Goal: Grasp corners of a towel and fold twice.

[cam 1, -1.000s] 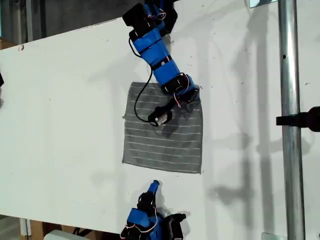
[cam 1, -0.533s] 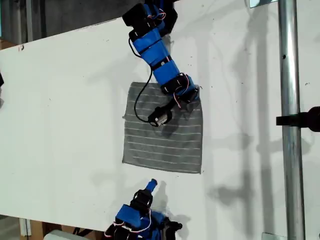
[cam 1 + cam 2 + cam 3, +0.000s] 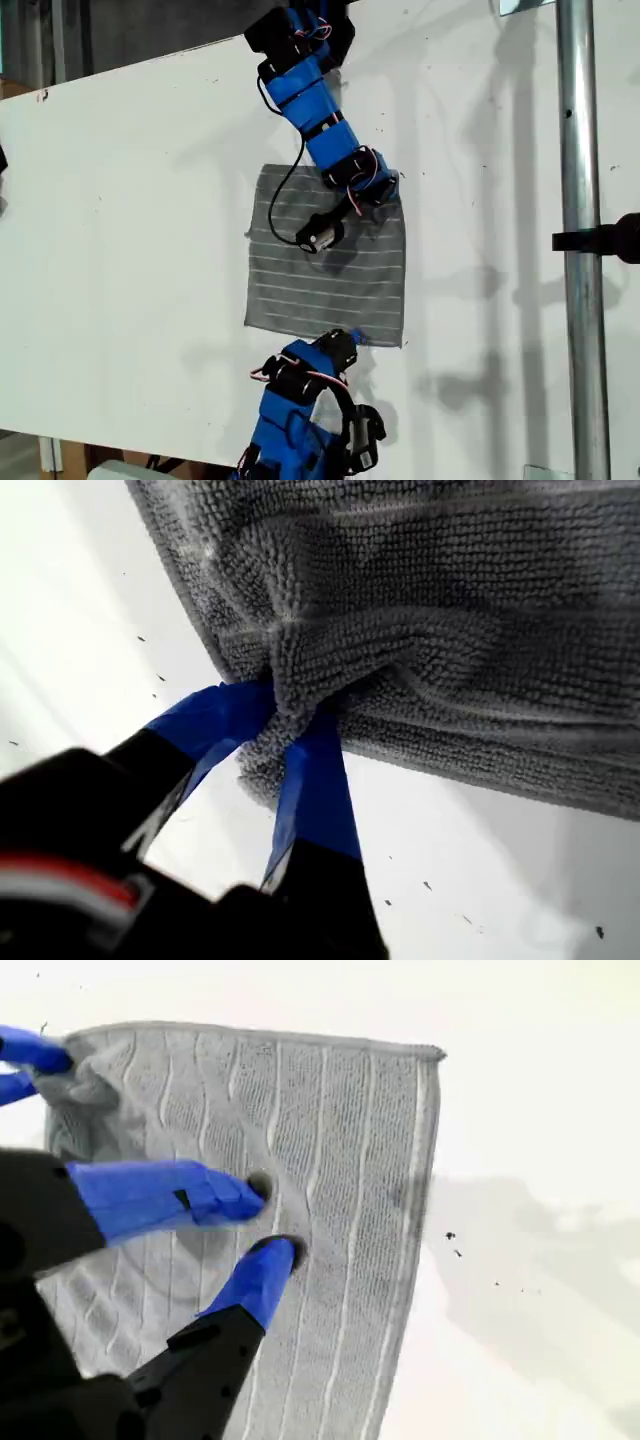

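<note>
The grey towel with thin white stripes lies flat on the white table. The arm coming in from the exterior view's top carries my first gripper. That gripper is shut on the towel's corner at the exterior view's upper right, and the cloth is bunched between its blue fingers. From the exterior view's bottom, my second gripper reaches the towel's lower edge. It hangs open over the towel, holding nothing. The second wrist view also shows my first gripper on its corner and a free corner.
A metal pole with a black clamp runs down the exterior view's right side. The first arm's black cable loops over the towel. The table's far edge slants across the exterior view's upper left.
My second gripper has come up from the table's near edge to the towel's lower edge. My first gripper and the towel have stayed put.
</note>
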